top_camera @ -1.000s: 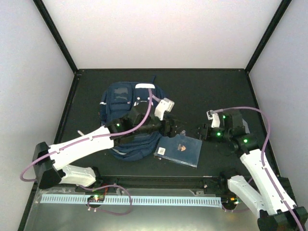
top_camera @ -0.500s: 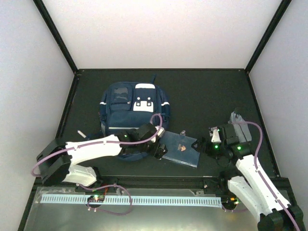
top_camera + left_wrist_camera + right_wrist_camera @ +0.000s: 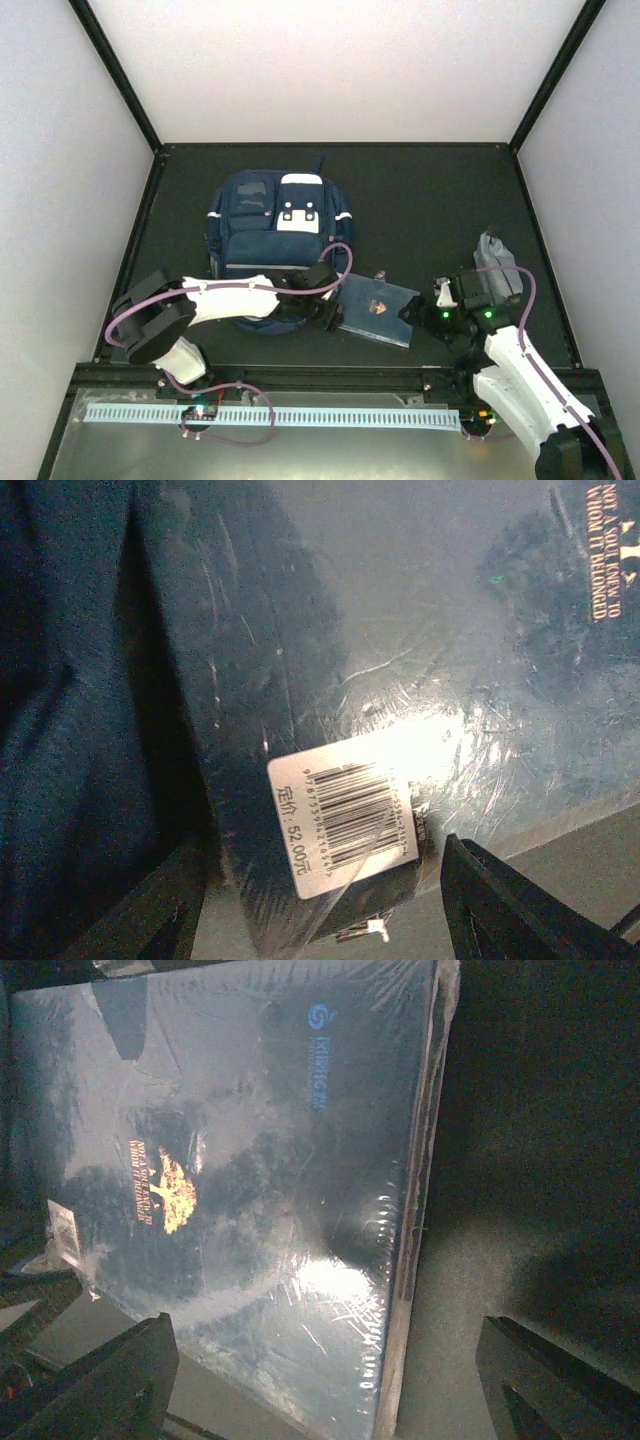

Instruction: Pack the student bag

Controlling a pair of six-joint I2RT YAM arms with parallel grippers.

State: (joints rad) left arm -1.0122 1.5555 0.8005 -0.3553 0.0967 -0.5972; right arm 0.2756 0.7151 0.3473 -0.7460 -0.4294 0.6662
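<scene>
The student bag (image 3: 278, 225), navy with a white buckle patch, lies flat at the back left of the mat; its blue fabric (image 3: 60, 740) fills the left of the left wrist view. A dark blue shrink-wrapped book (image 3: 380, 308) lies just right of the bag's lower end. My left gripper (image 3: 326, 312) is low at the book's left corner, open, its fingers either side of the barcode label (image 3: 345, 825). My right gripper (image 3: 418, 313) is at the book's right edge, open. The book (image 3: 250, 1180) has its near corner between the right gripper's fingertips (image 3: 110, 1380).
A small grey pouch (image 3: 497, 262) lies on the mat behind the right arm, near the right wall. The black frame rail (image 3: 330, 375) runs along the mat's near edge just below the book.
The left gripper came off the bag and dropped to the book's left corner. The right arm pulled back and down to the book's right edge, so the grey pouch now shows.
</scene>
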